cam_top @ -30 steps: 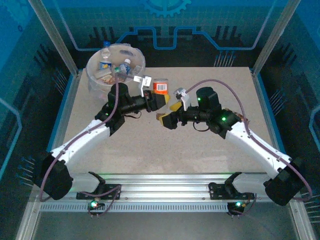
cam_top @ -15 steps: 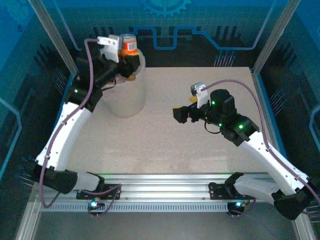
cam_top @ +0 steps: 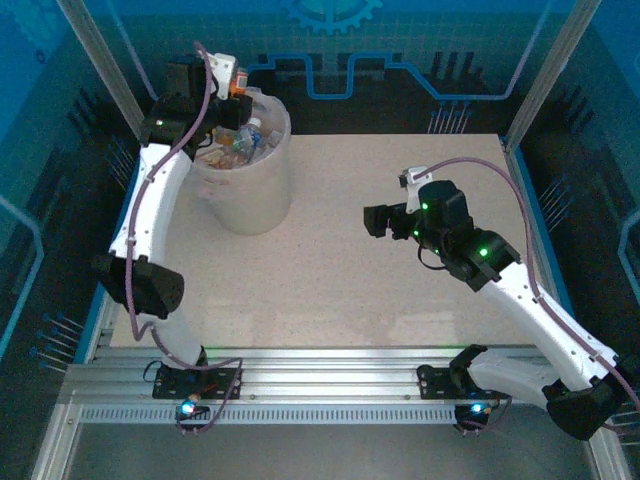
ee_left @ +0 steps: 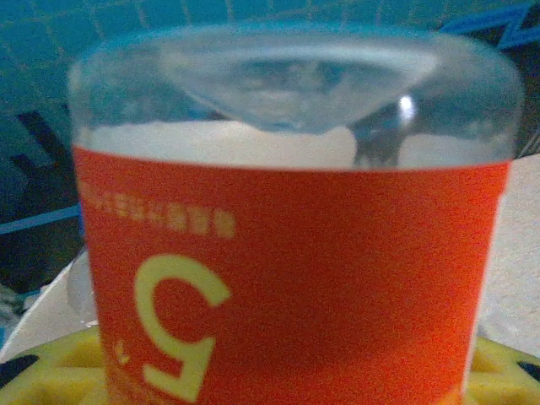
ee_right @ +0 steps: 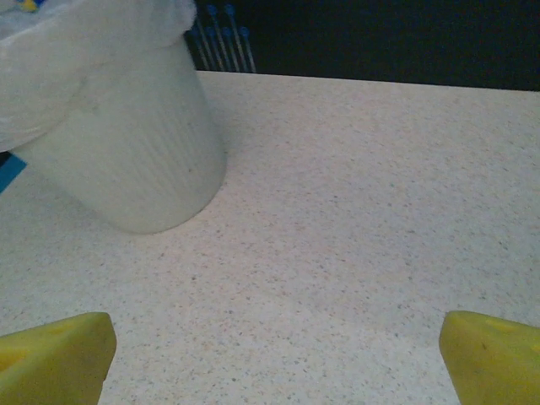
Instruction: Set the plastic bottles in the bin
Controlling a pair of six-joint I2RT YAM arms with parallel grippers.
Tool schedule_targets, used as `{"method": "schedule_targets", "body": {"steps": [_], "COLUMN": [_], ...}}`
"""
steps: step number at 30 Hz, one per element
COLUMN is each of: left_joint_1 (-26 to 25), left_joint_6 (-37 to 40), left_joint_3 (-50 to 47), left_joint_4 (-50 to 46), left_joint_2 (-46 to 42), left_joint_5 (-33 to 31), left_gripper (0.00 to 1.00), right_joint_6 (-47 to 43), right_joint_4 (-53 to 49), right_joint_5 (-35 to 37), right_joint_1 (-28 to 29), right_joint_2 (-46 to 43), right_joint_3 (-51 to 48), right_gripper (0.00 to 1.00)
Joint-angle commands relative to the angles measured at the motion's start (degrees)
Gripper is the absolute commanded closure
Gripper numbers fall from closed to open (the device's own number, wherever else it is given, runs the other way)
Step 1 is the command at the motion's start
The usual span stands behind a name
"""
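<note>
My left gripper (cam_top: 232, 100) is raised over the far-left rim of the bin (cam_top: 250, 190), shut on a clear plastic bottle (cam_top: 240, 88) with an orange-red label. In the left wrist view this bottle (ee_left: 287, 253) stands very close, its clear domed base on top, with a yellow finger (ee_left: 46, 375) at each lower corner. Several more plastic bottles (cam_top: 235, 140) lie inside the whitish bin (ee_right: 126, 143). My right gripper (cam_top: 375, 220) hovers over the table's middle right, open with nothing between its yellow fingertips (ee_right: 55, 354); it points toward the bin.
The speckled beige table (cam_top: 330, 280) stretches between the bin and the right arm. Metal frame posts (cam_top: 110, 80) rise at the back corners, and blue walls enclose the table. A rail (cam_top: 320, 385) runs along the near edge.
The left arm lifted the orange-labelled bottle from the table's middle up to the bin's far-left rim. The right gripper drew back to the right, still open.
</note>
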Motion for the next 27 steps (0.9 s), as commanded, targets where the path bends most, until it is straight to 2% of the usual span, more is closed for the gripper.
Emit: {"method": "schedule_targets", "body": {"steps": [1,6,7,9,15,23,27], "left_joint_1": [0.8,0.8,0.8,0.8,0.8,0.6,0.6], "left_joint_6": [5.3,8.4,8.7,9.1,8.9,7.9,7.3], "left_joint_3": [3.9,7.8,8.6,9.9,10.6,10.3,8.2], "left_joint_4": [-4.7,-7.0,-7.4,-8.5,-8.7,-8.6,-7.4], "left_joint_2": [2.4,6.9,7.6,9.0,9.7,6.7,3.8], "left_joint_5": [-5.0,-5.5,-5.6,-5.5,-5.3,-4.3,-4.6], "left_gripper": [0.58,0.52,0.49,0.35,0.13,0.02,0.01], "right_joint_6": [3.5,6.4,6.9,7.5,6.7,4.5,3.5], "right_joint_4": [-2.5,-6.1,-7.0,-9.7,-16.5,-19.7,-19.7], "right_joint_5": [3.9,4.2,4.1,3.3,-3.6,-9.9,-12.9], "right_joint_1": [-1.9,-5.4,-6.2,-8.8,-19.9,-32.5,-37.7], "right_joint_2": [-0.4,0.0,0.2,1.0,6.3,16.2,19.9], "right_joint_3": [1.5,2.3,2.7,3.9,7.8,10.4,11.2], "right_gripper": [0.00,0.00,0.00,0.00,0.00,0.00,0.00]}}
